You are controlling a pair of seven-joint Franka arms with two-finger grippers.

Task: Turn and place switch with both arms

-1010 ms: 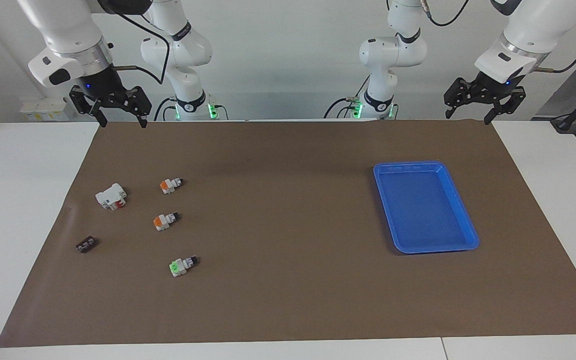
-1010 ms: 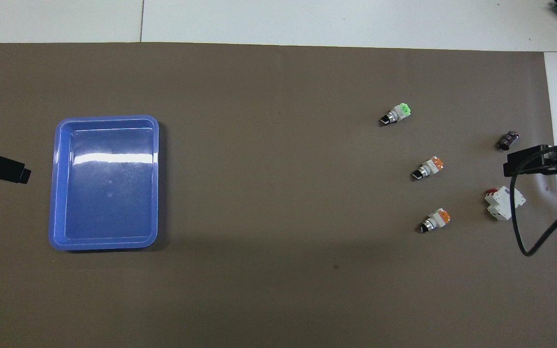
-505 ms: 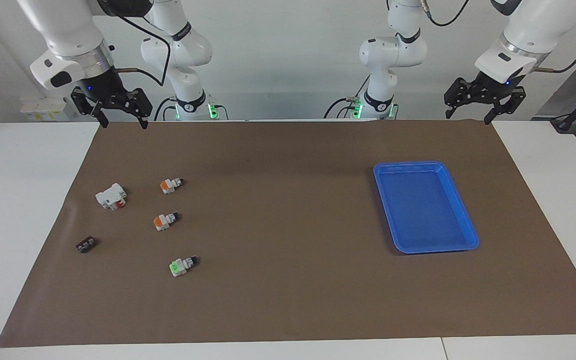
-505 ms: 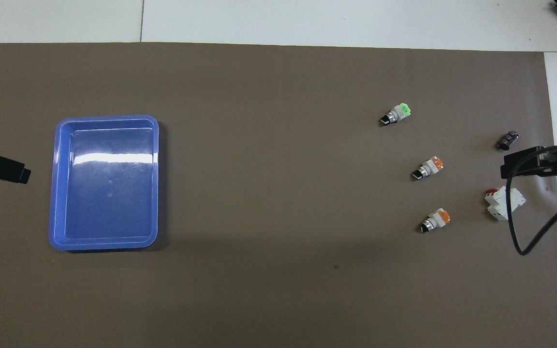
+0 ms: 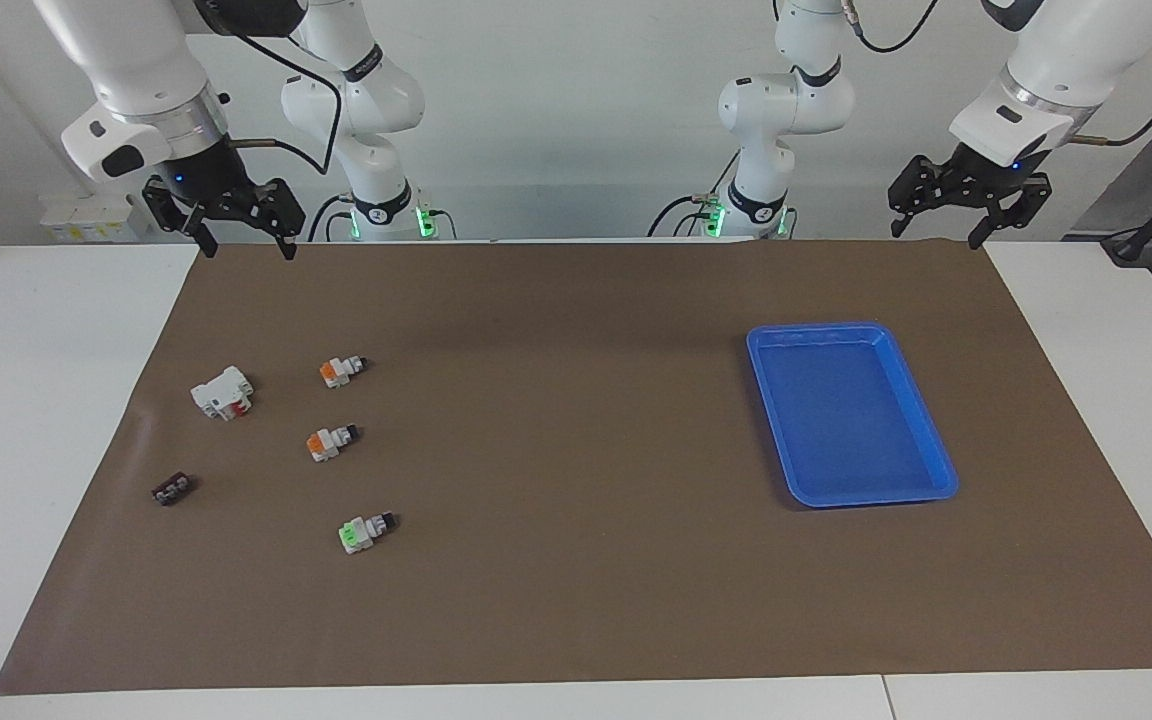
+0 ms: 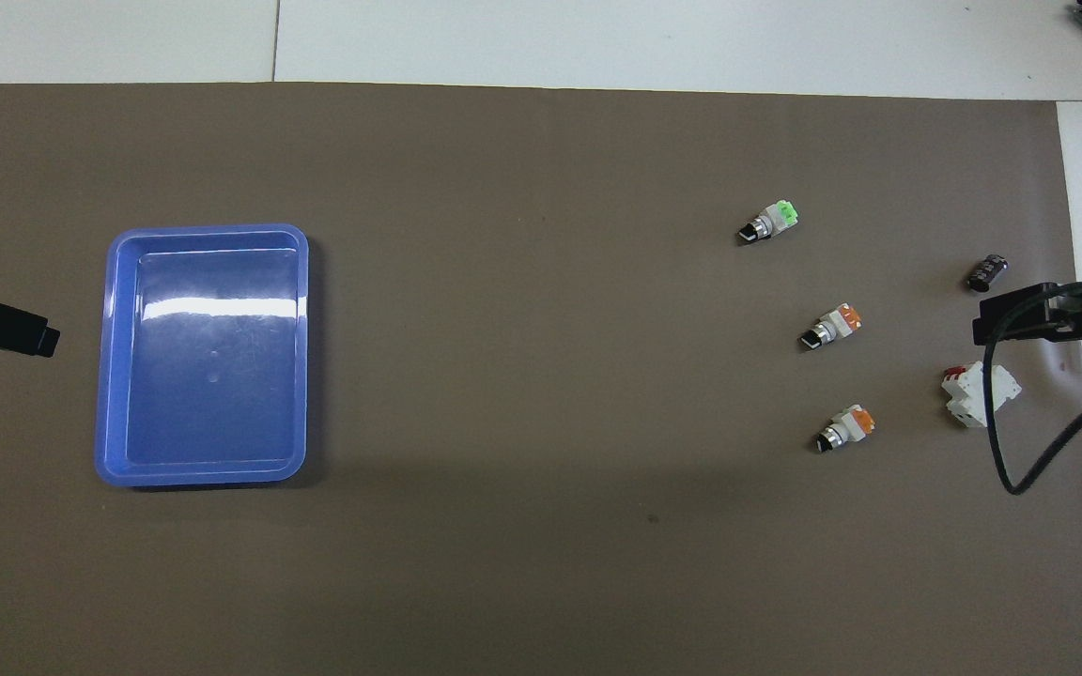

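Note:
Three small white switches with black stem ends lie on the brown mat toward the right arm's end. Two have orange caps (image 5: 340, 370) (image 5: 328, 442), and one has a green cap (image 5: 363, 531), farthest from the robots. They also show in the overhead view (image 6: 848, 427) (image 6: 832, 327) (image 6: 769, 222). My right gripper (image 5: 246, 247) hangs open and empty, high over the mat at the right arm's end. My left gripper (image 5: 936, 238) hangs open and empty, high over the mat at the left arm's end.
A blue tray (image 5: 921, 430) lies empty toward the left arm's end. A bigger white block with a red part (image 5: 221, 392) and a small black piece (image 5: 173, 489) lie beside the switches. A black cable (image 6: 1006, 451) hangs from the right arm.
The right gripper has shifted slightly and its cable has swung a little. The left arm and the things on the mat have not moved.

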